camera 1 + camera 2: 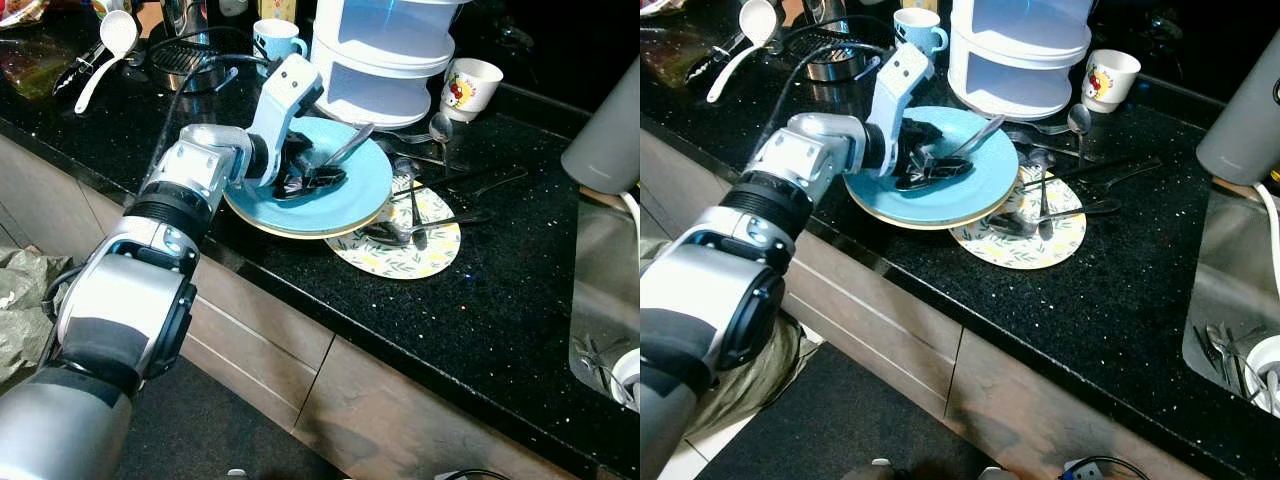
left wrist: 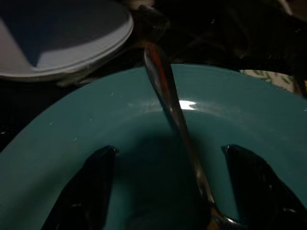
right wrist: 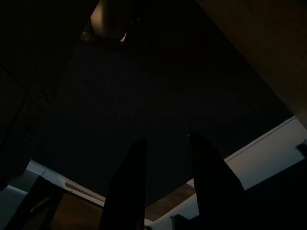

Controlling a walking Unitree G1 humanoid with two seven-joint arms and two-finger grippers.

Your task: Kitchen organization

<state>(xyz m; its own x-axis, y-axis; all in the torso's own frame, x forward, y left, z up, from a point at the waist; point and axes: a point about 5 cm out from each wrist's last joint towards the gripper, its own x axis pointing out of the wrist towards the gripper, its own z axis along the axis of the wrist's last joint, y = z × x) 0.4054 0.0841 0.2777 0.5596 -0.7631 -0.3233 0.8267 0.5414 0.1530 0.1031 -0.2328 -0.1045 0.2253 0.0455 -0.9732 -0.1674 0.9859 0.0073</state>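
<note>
Spoon (image 1: 340,152) lies between the widely spread fingers of the left gripper (image 1: 308,180), whose bent arm reaches down onto one blue plate (image 1: 355,200), with one patterned plate (image 1: 420,250) just beyond and two cups behind.

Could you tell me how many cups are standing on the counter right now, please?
2. A blue cup stands at the back, left of the white stacked container; a white cup with a cartoon print stands right of it. Others may be hidden behind.
</note>
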